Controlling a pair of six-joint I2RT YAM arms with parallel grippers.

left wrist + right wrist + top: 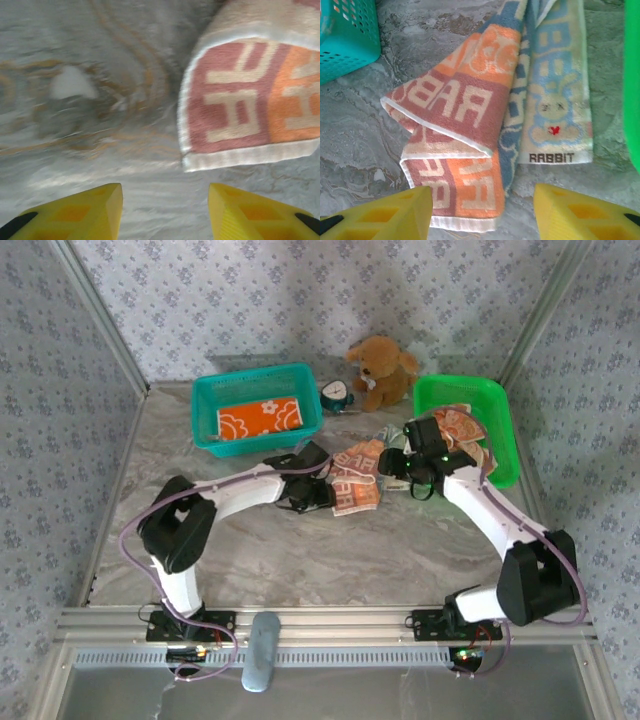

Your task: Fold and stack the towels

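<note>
The lettered towel [465,125] lies rumpled on the table [300,550], mid-field between the two baskets, with one corner flopped back over itself. It looks like thin terry, light and limp. It will likely sag from any single pinch and won't keep a crease by itself, so it probably wants a hold at two corners of one hemmed edge, drawn taut, before any fold. The white hem looks the best purchase (thicker, and it marks where the edge runs).

On the green-basket side lies its pale blue rabbit end [555,100], partly tucked under the rest. A careless pinch there could take two layers at once.

The right gripper [484,197] hangs over the lettered towel's near edge, jaws well apart, nothing clamped. The left gripper [165,192] sits low over bare table just beside the towel's corner, jaws apart too, empty.

Further out, a folded orange towel [260,417] already lies in the teal basket [250,374], and more cloth [462,427] sits in the green basket [458,388]. Behind them is a plush toy [383,370], no part of this job.
</note>
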